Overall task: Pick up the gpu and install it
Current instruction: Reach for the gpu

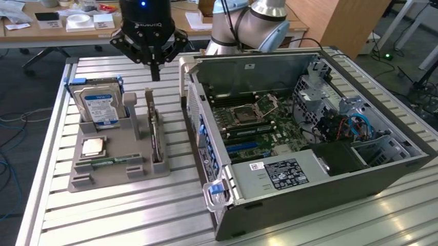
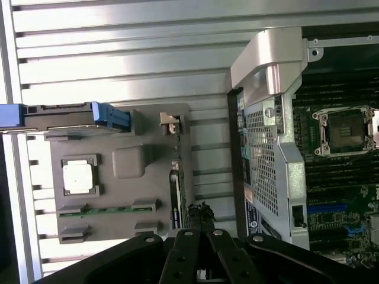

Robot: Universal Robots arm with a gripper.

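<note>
One gripper hangs over the table. Its two fingers are pressed together, and there is nothing between them. The gpu stands on its thin edge in a slot of the gray holder. It is not yet picked up. In the exterior view the gpu is at 6 o'clock from the gripper, lower down and apart from it. Its long side runs from 12 o'clock to 6 o'clock. The hard drive stands at 10 o'clock from the gpu, and the open computer case sits at 3 o'clock. The exterior view shows the gap of air between the fingertips and the card. The wrist view looks down from above, so the gpu is a thin dark line. The closed fingertips sit just by one end of that line.
</note>
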